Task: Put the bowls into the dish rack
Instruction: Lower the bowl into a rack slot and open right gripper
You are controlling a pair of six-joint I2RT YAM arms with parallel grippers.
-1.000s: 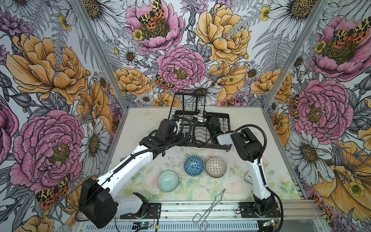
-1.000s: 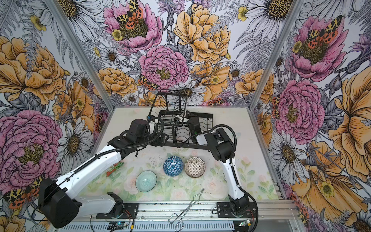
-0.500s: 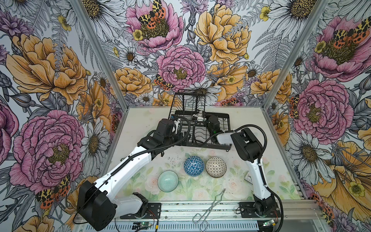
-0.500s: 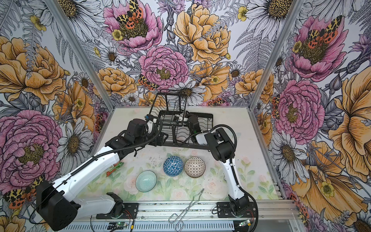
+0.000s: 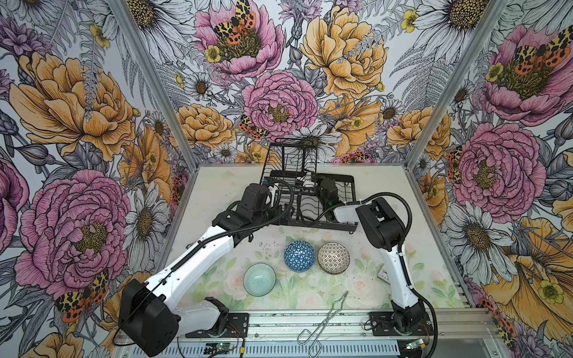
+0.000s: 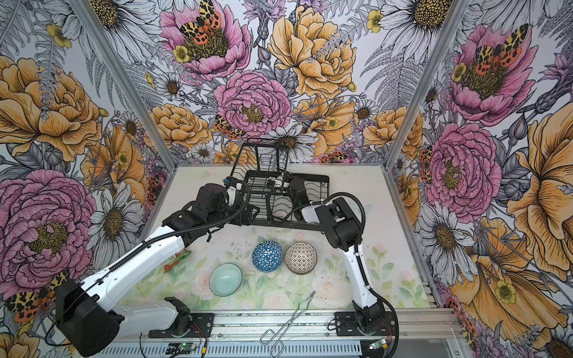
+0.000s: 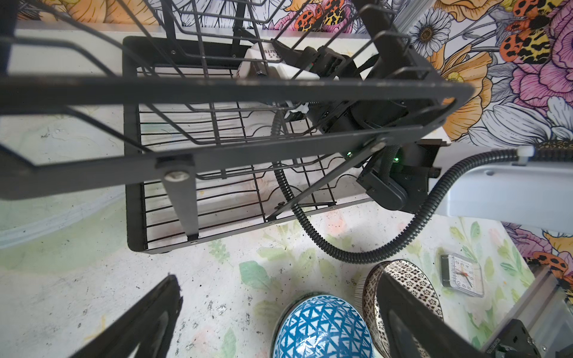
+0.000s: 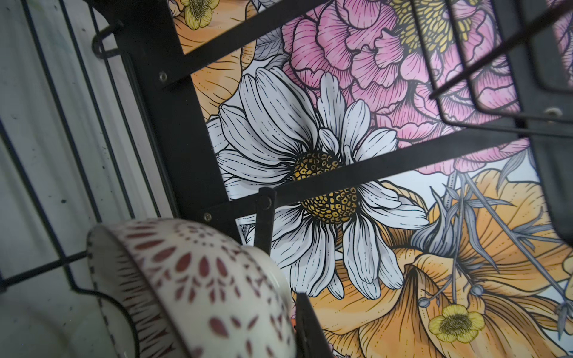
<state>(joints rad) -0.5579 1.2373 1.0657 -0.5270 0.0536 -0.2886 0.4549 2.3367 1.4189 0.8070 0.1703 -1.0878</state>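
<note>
left claw (image 7: 277, 276) agape beside rack (image 7: 133, 155) edge, right claw (image 8: 290, 302) pinching bowl (image 8: 192, 279)

A pale tabletop (image 5: 381, 192) fills the floor of a narrow booth, with faint watercolour roses and leaves printed across its near half and dark specks scuffed into it. Behind the tabletop rises the back wall (image 5: 279, 102), and beside it stand the left wall (image 5: 71, 124) and right wall (image 5: 502, 173), all papered with big pink peonies, orange blooms, white daisies and spotted moths. Aluminium corner posts (image 5: 156, 83) climb from the tabletop's far corners. A ribbed aluminium rail (image 5: 273, 324) runs along the tabletop's near edge. The light is bright and even.
</note>
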